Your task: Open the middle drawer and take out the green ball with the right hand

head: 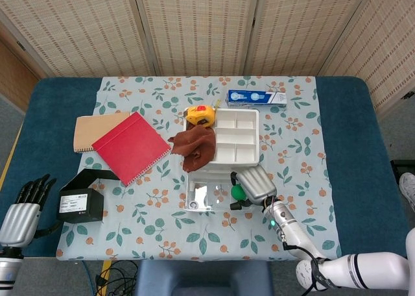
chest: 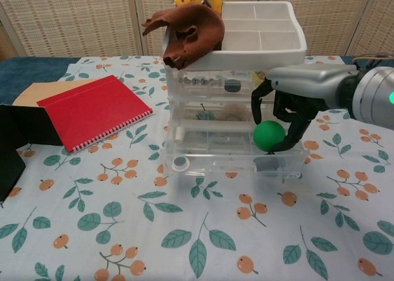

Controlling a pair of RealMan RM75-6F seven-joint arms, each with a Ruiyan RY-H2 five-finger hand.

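Right hand: the silver-shelled right hand [chest: 289,111] with black fingers [chest: 257,102] curls over the green ball [chest: 269,136]; a thumb on one side and fingertips on the other appear to touch it, so it looks gripped, though contact is hard to confirm.
Green ball: smooth, round, matte green, inside the pulled-out middle drawer [chest: 234,151], directly beneath the palm.
Drawer unit: clear plastic drawer unit [chest: 203,102], see-through walls, topped by a white compartment tray [chest: 261,31] just above the hand.
On top: a crumpled brown cloth [chest: 188,34] drapes over the tray's corner, beside a yellow tape measure [head: 202,116].
In the drawer: a small round grey piece [chest: 179,163] sits well away from the hand at the far end.
Around: a red spiral notebook [head: 131,147] overlaps a tan notebook [head: 91,130]; a black box [head: 81,205] carries a white label, print too small to read; a blue-and-white carton [head: 257,98] lies beyond the unit.
Surface: leaf-and-berry printed tablecloth [chest: 203,232].
Left hand: the left hand [head: 24,208] is raised at the table edge, fingers apart, holding nothing.
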